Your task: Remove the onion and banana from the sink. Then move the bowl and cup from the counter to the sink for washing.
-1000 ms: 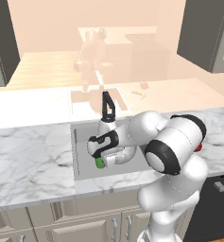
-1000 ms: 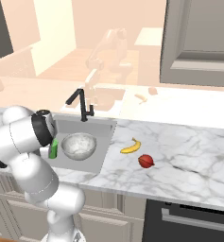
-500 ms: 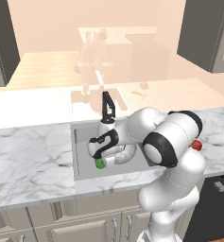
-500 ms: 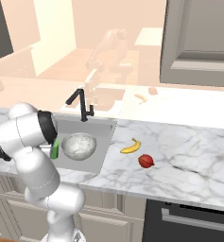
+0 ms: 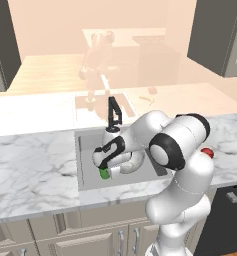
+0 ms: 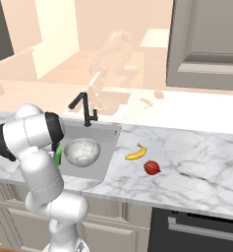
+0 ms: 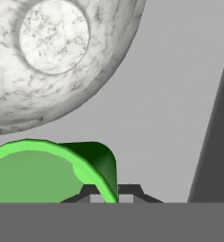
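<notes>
The green cup (image 5: pixel 104 173) is low in the sink (image 5: pixel 88 145), at its front left, and my gripper (image 5: pixel 104 167) reaches down from above it. In the hand view my gripper (image 7: pixel 108 191) is shut on the rim of the cup (image 7: pixel 47 165), one fingertip on each side of the wall. Close beside the cup, the speckled bowl (image 6: pixel 81 151) stands upright on the basin floor, and it also shows as the bowl (image 7: pixel 61 56) just beyond the cup. On the counter (image 6: pixel 196 162) right of the sink lie the banana (image 6: pixel 136 152) and the onion (image 6: pixel 152 168).
The black faucet (image 6: pixel 86 109) rises behind the basin. My arm arches over the sink's right half and hides much of the bowl in the left base view. A dark sink wall (image 7: pixel 212 142) stands near the cup. Marble (image 5: pixel 30 170) runs left of the sink.
The cup stays gripped but has shifted a little in the sink. My arm and hand have shifted slightly.
</notes>
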Robot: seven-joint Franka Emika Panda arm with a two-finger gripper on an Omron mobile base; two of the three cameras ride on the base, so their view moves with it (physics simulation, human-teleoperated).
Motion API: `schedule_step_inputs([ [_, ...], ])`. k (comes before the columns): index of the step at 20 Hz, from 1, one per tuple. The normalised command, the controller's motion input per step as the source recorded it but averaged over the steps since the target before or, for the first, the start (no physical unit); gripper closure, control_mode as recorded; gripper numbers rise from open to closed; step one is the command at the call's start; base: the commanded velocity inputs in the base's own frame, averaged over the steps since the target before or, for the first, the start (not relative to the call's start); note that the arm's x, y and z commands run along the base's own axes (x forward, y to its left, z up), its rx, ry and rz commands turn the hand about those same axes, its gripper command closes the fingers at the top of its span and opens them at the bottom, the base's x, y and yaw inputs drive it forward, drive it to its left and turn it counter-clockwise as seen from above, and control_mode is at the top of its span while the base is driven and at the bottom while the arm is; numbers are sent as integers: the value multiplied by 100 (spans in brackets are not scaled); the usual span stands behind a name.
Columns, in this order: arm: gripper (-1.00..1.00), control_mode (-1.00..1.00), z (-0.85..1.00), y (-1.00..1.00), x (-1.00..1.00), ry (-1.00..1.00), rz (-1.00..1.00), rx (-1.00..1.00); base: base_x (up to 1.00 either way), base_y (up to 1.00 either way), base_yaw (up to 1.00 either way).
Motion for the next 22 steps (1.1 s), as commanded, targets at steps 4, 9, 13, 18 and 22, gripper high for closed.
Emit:
schedule_step_inputs([
  [4, 100, -100, -9, 8, 10, 0, 0, 0, 0, 0, 0],
  [9, 100, -100, -9, 6, 11, 0, 0, 0, 0, 0, 0],
  [13, 100, -100, -10, 3, 9, 0, 0, 0, 0, 0, 0],
  [18, 100, -100, -10, 3, 8, 0, 0, 0, 0, 0, 0],
  [22, 100, -100, -10, 1, 9, 0, 0, 0, 0, 0, 0],
])
